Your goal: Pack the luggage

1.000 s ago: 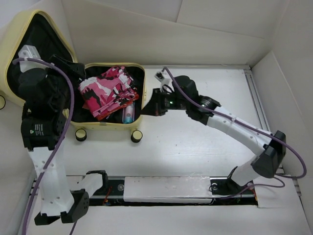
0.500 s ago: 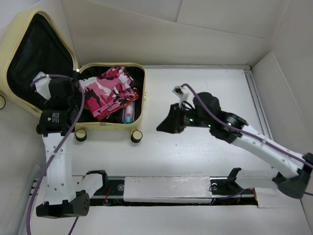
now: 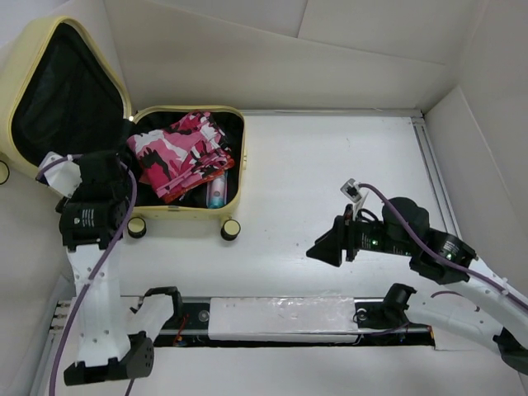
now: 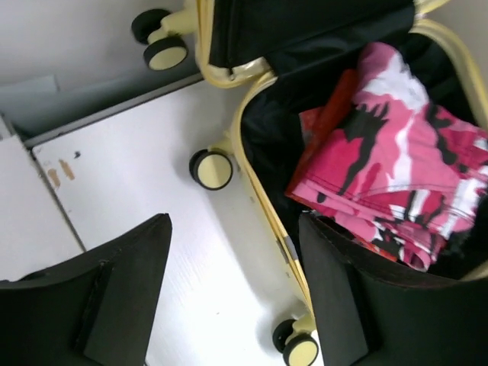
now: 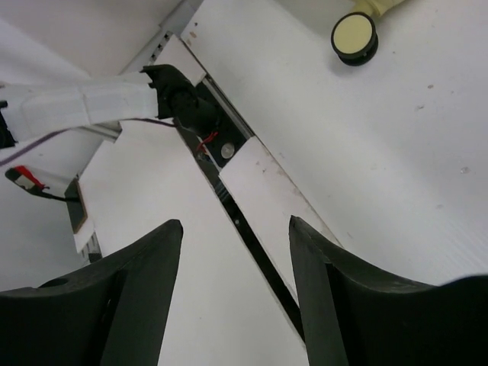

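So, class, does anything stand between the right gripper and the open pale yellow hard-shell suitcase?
Nothing visible does. Only bare white table lies between the right gripper and the pale yellow hard-shell suitcase; a pink camouflage cloth is already inside.

Bright, even, diffuse light from above. Soft, faint shadows on white bench (image 3: 330,165). Mild overexposure there, little texture showing. Sharp overall; slight wide-angle stretch at wrist-view edges.

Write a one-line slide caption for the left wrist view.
Left tool, open and empty, over the rim of the open yellow luggage, with folded pink camouflage cloth inside.
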Robot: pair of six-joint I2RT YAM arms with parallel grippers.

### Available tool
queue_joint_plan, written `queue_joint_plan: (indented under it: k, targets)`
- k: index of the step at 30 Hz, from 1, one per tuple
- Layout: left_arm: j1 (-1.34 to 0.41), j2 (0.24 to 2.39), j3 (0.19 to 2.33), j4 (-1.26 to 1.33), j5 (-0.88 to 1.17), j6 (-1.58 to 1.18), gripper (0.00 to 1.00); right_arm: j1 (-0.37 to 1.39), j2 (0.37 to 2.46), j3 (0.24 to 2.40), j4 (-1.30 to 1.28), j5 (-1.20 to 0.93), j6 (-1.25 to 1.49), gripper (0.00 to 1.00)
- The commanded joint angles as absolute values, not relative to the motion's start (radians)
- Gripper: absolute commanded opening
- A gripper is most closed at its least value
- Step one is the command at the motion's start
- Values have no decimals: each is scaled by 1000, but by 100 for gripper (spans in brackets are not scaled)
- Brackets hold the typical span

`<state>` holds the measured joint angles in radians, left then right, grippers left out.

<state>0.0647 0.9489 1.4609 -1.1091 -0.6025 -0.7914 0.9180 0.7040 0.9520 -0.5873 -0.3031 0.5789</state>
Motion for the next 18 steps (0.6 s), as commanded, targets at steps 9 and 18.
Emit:
queue_joint_plan:
  k: [9,18]
  targets:
    - [255,1111,1629,-1131,-720,-699,68,922,664,994,-629,-302,456,67]
    - [459,1330,1836,-1131,-637,-655,64,922,673,994,-638,-334,379,68]
